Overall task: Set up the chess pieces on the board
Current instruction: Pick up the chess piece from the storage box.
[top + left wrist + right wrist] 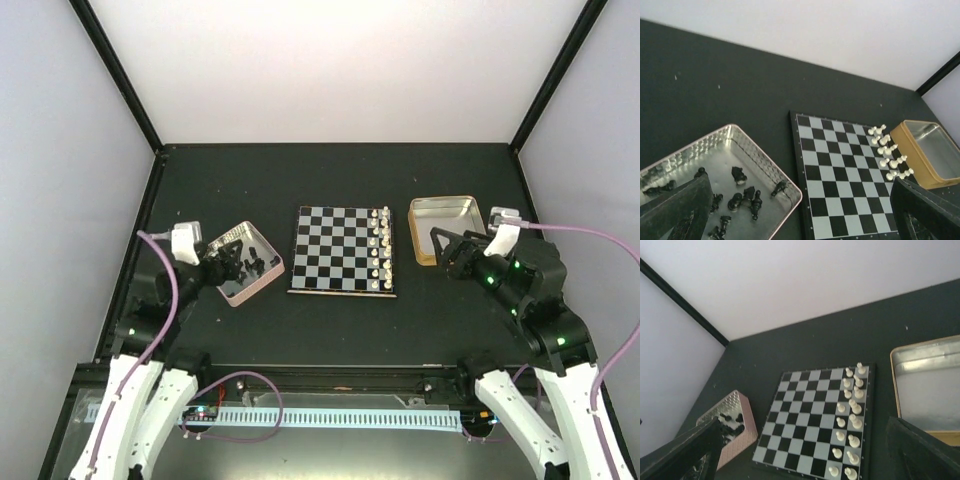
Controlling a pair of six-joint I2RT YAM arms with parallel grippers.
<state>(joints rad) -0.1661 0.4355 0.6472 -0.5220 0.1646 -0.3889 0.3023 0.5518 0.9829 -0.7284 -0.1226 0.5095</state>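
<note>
pink tin [690, 152]: chess pieces [747, 195] inside | gold tin [912, 160]: beside board [840, 175]

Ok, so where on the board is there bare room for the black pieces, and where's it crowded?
The board has six bare columns toward the pink-rimmed tin. Its two columns beside the gold-rimmed tin are packed with white pieces. The table between the board and the arms' bases is free too. The black pieces lie clustered in the pink-rimmed tin.

The board [840, 175] is checked in black and pale silver with a thin black edge. The chess pieces [755, 202] are black against a silvery, pink-rimmed tin [700, 150]. The white pieces [887, 150] look cream, the other tin [910, 155] is gold outside, and the surface [715, 85] is matte black.
</note>
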